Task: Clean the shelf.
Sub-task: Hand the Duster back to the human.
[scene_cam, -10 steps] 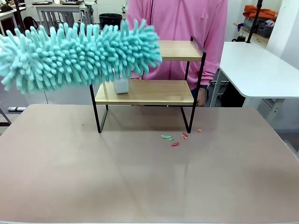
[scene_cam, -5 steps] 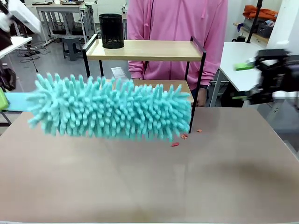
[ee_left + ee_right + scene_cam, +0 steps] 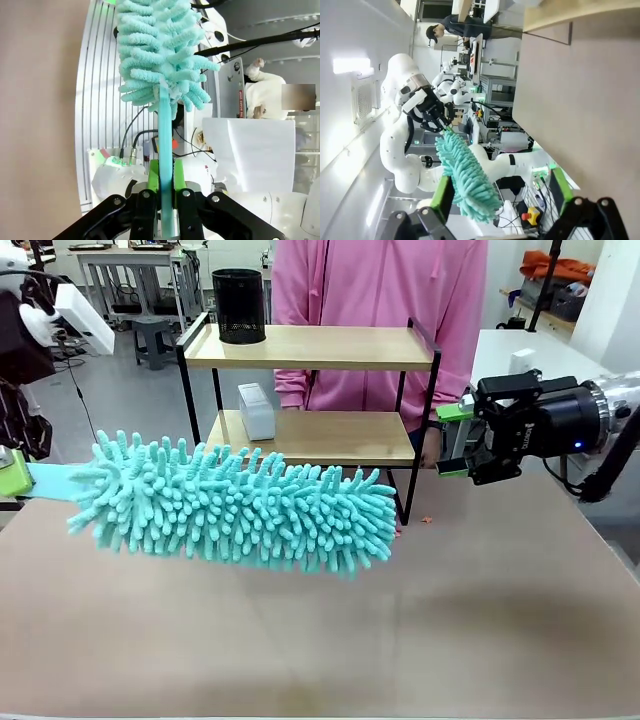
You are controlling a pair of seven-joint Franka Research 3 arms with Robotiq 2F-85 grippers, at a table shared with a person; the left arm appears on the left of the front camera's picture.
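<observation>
The shelf [image 3: 330, 348] stands at the table's far side, with two light wood boards in a black frame. A fluffy teal duster [image 3: 240, 505] hangs level well above the table, in front of the shelf's lower board. My left gripper [image 3: 14, 478] holds it by the flat teal handle [image 3: 165, 150] at the far left. In the left wrist view this gripper [image 3: 166, 186] is shut on that handle. My right gripper [image 3: 452, 442] hovers open beside the shelf's right legs with nothing in it. Its wrist view shows the open right gripper [image 3: 501, 195], the duster [image 3: 467, 175] and a shelf board [image 3: 570, 12].
A black mesh cup [image 3: 239, 305] stands on the top board and a small white box [image 3: 257, 410] on the lower one. A person in a pink top [image 3: 380, 285] stands behind the shelf. A tiny scrap [image 3: 428, 520] lies by the right front leg. A white side table [image 3: 545, 365] stands at the right.
The duster has come down a little and is still well above the table. My right arm has come in from the right, up to the shelf's right side.
</observation>
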